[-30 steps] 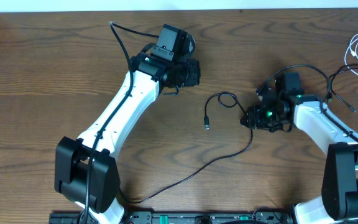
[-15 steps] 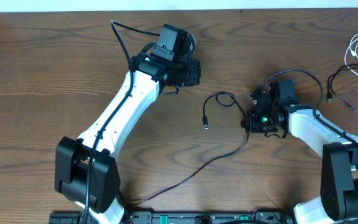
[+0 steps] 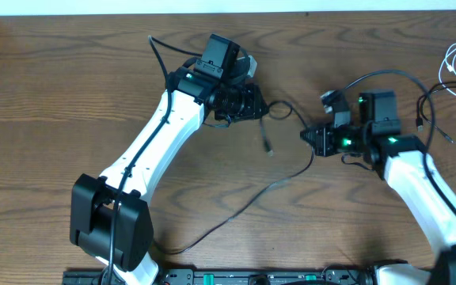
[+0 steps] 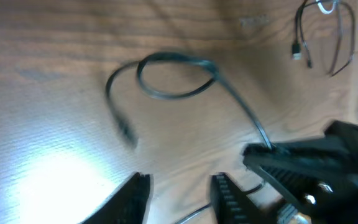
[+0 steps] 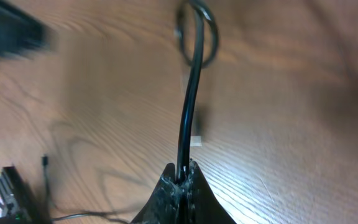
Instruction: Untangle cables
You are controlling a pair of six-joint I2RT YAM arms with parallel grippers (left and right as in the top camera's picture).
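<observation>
My right gripper (image 5: 182, 180) is clenched on the black cable (image 5: 188, 106), pinching it right at the fingertips. It sits right of the table's (image 3: 54, 95) middle, fingers pointing left. From the grip one stretch of the cable runs left into a small loop (image 4: 211, 65) and ends in a plug (image 3: 269, 147) dangling above the wood near the table's middle. The other stretch drops from the grip and trails across the table toward the near edge, left of centre.

My left gripper (image 4: 180, 190) stands released, its jaws apart with nothing between them. It hovers just left of the loop, closer to the far edge than the right gripper, and faces it across the loop. In the left wrist view the loop lies ahead of its fingers, with the right gripper's tip off to the right, clamped on the cable.

Toward the right edge lies a second black cable (image 3: 421, 111), well apart from the held one. A white cable (image 3: 448, 62) is coiled near the far right corner, just beyond it. The wrist views are blurred, so I can't make out the plug's type.
</observation>
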